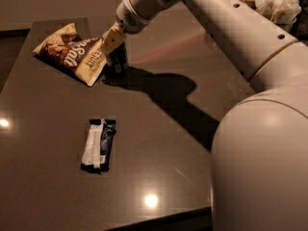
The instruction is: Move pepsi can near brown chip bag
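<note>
The pepsi can, dark navy, stands upright on the dark table, right against the right edge of the brown chip bag. The bag lies flat at the far left, brown and cream with white lettering. My gripper comes down from the upper right and sits over the top of the can, its tan fingers around the can's upper part. The can's top rim is hidden by the gripper.
A flat blue-and-white wrapped bar lies in the middle front of the table. My arm's large white body fills the right side. Light-coloured bags sit at the far right back. The table's front edge runs along the bottom.
</note>
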Tool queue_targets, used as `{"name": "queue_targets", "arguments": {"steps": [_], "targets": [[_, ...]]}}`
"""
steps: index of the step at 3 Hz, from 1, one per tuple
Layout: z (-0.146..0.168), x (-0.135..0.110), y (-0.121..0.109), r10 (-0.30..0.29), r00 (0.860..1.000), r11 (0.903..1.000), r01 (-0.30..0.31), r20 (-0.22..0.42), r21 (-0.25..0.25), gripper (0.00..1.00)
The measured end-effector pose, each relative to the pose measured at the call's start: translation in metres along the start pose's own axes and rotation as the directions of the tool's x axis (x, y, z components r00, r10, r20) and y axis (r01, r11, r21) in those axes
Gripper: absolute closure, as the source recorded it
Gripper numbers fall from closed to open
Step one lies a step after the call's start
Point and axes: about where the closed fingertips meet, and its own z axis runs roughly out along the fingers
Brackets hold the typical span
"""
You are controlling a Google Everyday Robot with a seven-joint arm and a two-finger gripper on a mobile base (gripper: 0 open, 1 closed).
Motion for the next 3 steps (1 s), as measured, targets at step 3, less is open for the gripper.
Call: {"name": "queue_targets", "arguments": {"steps": [3], "targets": [[0.0092, 0.0004, 0.003, -0.001, 1.0, 0.9999, 0.001, -0.006, -0.014, 0.0]]}}
